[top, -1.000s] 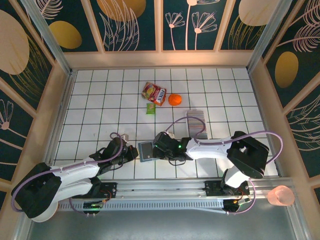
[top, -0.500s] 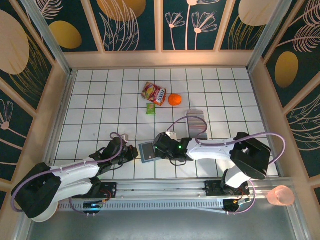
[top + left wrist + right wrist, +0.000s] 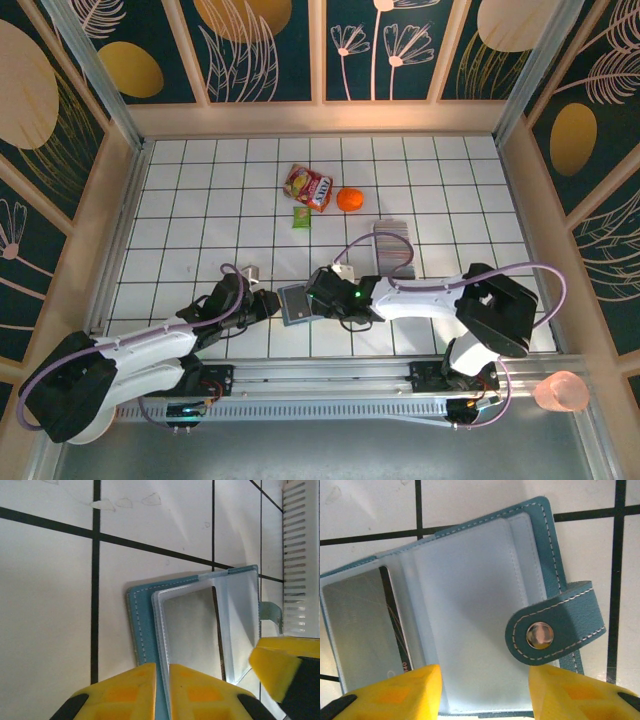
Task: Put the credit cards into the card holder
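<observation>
Tiles of the white table (image 3: 180, 200) carry the teal card holder (image 3: 293, 302) near the front edge, lying unfolded between both arms. The left gripper (image 3: 162, 682) is just above the holder's edge, its yellow pads almost together over the cover and clear sleeve. The right gripper (image 3: 485, 680) is spread wide above the opposite side. One grey credit card (image 3: 362, 625) sits inside a clear sleeve. The snap tab (image 3: 555, 632) lies near one right finger.

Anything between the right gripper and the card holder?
Nothing visible. The card holder lies open directly under the right gripper, jaws open over its edge; the left gripper is just above the opposite edge.
</observation>
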Controlling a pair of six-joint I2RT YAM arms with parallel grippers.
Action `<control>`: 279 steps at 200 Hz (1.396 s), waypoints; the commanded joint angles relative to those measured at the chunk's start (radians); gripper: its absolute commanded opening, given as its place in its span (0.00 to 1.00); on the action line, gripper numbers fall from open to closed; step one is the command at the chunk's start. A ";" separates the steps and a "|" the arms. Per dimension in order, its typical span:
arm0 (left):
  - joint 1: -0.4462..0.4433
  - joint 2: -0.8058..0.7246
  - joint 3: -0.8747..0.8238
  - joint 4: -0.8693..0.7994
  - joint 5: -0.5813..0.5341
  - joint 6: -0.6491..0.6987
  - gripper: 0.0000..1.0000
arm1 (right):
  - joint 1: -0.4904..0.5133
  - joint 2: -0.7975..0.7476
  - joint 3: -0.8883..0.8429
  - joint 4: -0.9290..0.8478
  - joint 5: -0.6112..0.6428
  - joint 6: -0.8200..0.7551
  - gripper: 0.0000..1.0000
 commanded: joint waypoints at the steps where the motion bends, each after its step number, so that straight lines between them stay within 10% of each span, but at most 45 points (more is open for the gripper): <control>1: -0.006 0.024 -0.011 0.058 0.031 -0.005 0.14 | 0.010 0.024 -0.005 0.020 0.004 0.000 0.49; 279: -0.008 0.113 -0.038 0.105 0.004 -0.011 0.06 | 0.062 0.071 0.041 0.406 -0.150 0.056 0.49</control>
